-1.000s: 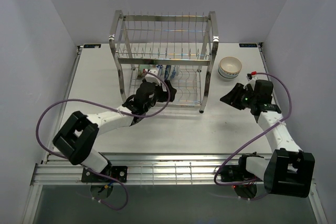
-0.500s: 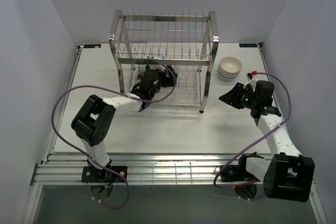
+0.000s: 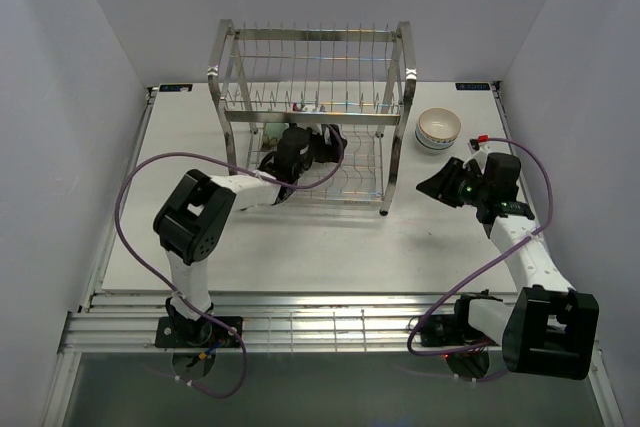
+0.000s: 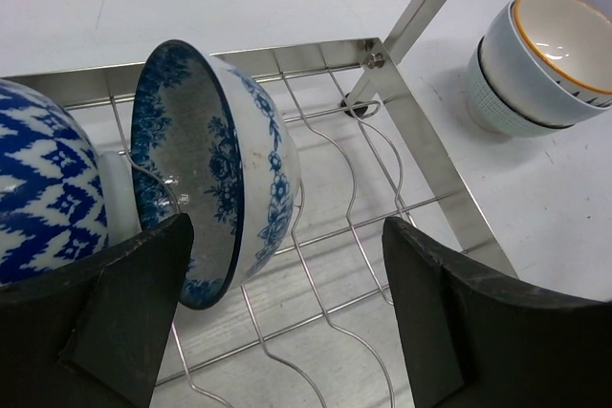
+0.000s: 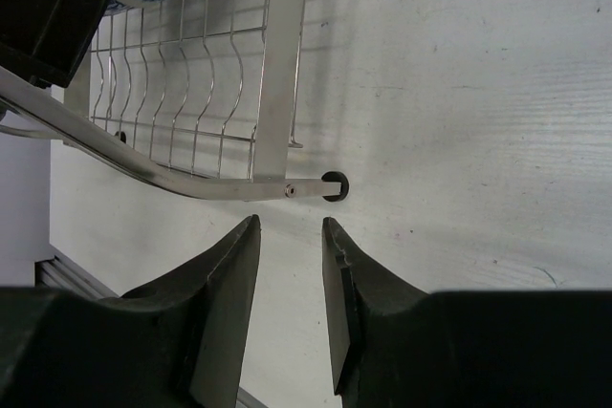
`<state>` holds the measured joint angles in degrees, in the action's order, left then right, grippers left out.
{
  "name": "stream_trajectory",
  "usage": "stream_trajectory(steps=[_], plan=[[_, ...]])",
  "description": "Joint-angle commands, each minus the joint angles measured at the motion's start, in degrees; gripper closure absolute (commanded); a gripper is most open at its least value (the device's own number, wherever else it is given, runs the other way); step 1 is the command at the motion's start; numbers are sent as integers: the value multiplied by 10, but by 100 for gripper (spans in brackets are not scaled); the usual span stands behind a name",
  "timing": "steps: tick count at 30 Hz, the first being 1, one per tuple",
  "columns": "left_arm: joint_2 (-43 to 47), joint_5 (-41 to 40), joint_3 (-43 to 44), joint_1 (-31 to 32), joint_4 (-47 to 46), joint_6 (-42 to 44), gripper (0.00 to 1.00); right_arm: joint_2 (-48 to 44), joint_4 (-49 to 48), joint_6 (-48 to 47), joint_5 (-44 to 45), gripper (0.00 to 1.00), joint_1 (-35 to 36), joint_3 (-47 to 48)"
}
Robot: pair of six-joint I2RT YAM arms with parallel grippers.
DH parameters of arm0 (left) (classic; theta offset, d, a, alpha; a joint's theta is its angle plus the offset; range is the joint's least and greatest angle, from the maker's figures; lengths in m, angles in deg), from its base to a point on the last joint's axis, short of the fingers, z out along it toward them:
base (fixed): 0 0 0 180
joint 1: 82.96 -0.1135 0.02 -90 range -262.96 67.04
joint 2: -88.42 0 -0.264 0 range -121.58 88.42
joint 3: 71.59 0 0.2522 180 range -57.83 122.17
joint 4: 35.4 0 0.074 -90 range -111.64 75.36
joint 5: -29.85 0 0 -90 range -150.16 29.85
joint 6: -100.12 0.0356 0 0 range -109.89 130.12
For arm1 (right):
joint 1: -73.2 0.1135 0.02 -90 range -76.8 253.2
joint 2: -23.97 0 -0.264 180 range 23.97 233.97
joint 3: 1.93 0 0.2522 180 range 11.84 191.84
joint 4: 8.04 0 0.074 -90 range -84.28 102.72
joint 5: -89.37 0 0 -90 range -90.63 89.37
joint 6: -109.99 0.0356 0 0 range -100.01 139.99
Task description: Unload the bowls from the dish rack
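Note:
The dish rack (image 3: 312, 35) stands at the back centre of the table. On its lower tier (image 4: 421, 140) a floral blue-and-white bowl (image 4: 215, 169) stands on edge, with a zigzag-patterned blue bowl (image 4: 43, 188) beside it at the left. My left gripper (image 4: 287, 322) is open inside that tier; the left finger (image 4: 134, 312) is close to the floral bowl's rim and the jaws hold nothing. In the top view the left gripper (image 3: 325, 142) is under the upper shelf. My right gripper (image 5: 290, 226) is open by a narrow gap, empty, over the table near the rack's rubber foot (image 5: 334, 184).
Two stacked bowls (image 3: 438, 130), the top one white with an orange rim (image 4: 545, 54), sit on the table right of the rack. The rack's chrome post (image 4: 421, 16) rises between them and my left gripper. White walls enclose the table on three sides.
My left arm has stretched forward, carrying its open gripper deeper into the rack's lower tier. The right gripper's jaws have narrowed a little; that arm has barely moved.

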<state>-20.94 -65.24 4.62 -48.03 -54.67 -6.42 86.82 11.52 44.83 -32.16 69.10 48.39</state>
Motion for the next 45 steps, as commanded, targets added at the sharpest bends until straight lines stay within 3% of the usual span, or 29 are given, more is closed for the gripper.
stream_trajectory(steps=[1,16,23,29,45], plan=[[-6,21,33,-3,-14,10,10,3,-21,-9,-9,62,0,-7],[-43,-81,93,7,53,28,7,19,-25,-17,-9,62,0,-6],[-82,-156,158,43,96,90,2,27,-24,-21,-9,62,-1,-4],[-94,-166,169,47,119,72,3,32,-25,-24,-10,62,0,-3],[-63,-102,166,30,115,-24,27,32,-20,-31,-2,62,-1,-8]])
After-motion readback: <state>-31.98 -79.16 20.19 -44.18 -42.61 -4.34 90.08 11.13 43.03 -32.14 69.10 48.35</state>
